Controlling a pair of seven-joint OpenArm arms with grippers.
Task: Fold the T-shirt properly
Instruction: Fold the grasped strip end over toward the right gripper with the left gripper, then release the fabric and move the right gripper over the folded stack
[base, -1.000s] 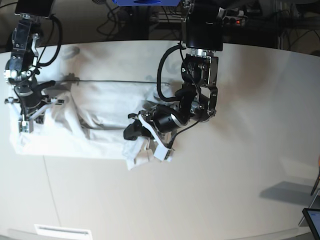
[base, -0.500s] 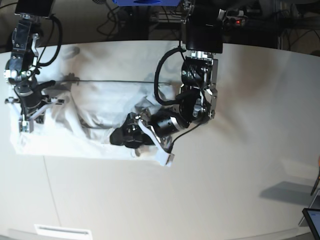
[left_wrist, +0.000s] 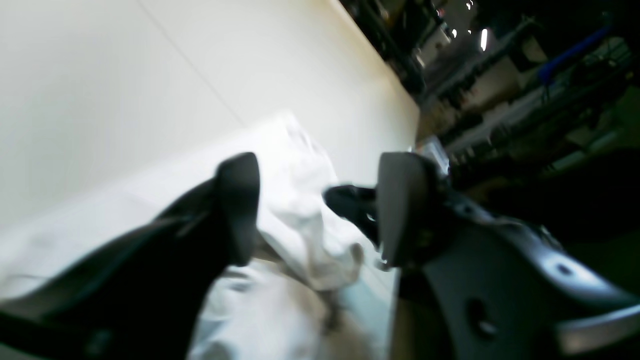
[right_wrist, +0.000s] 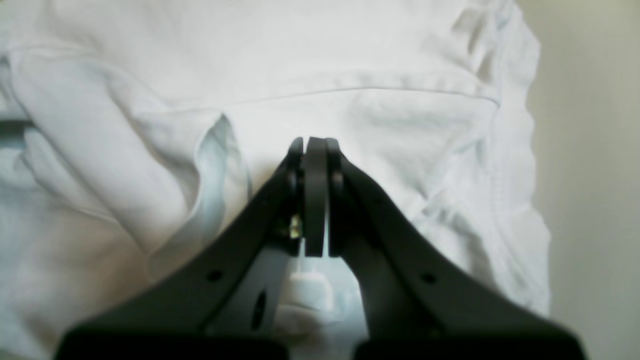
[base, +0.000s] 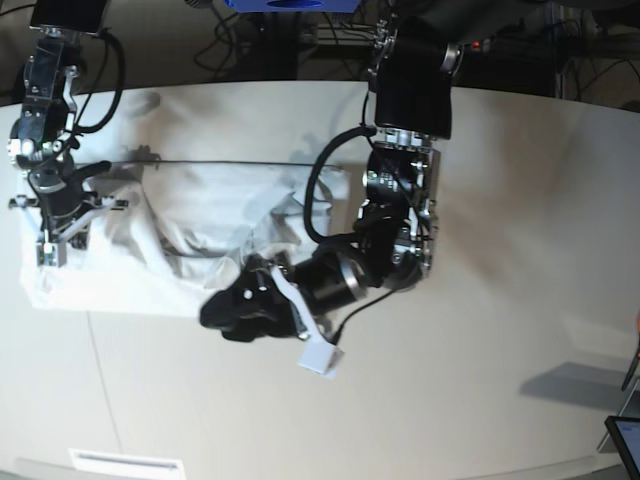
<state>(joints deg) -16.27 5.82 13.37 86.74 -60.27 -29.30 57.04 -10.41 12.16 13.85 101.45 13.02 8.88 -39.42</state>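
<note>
A broad, smooth white surface (base: 480, 330) fills the view, with dark, cluttered room behind. The T-shirt (base: 190, 235), soft, rumpled white cotton, lies bunched at the surface's left. The left gripper (left_wrist: 315, 210) has its fingers apart above the cloth; the right gripper (right_wrist: 311, 195) has its fingers pressed together over it.

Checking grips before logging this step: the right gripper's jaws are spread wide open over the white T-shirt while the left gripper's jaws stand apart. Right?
Not quite. The right wrist view shows the right gripper with jaws pressed shut over the T-shirt, not spread open. The left gripper does stand apart.
</note>
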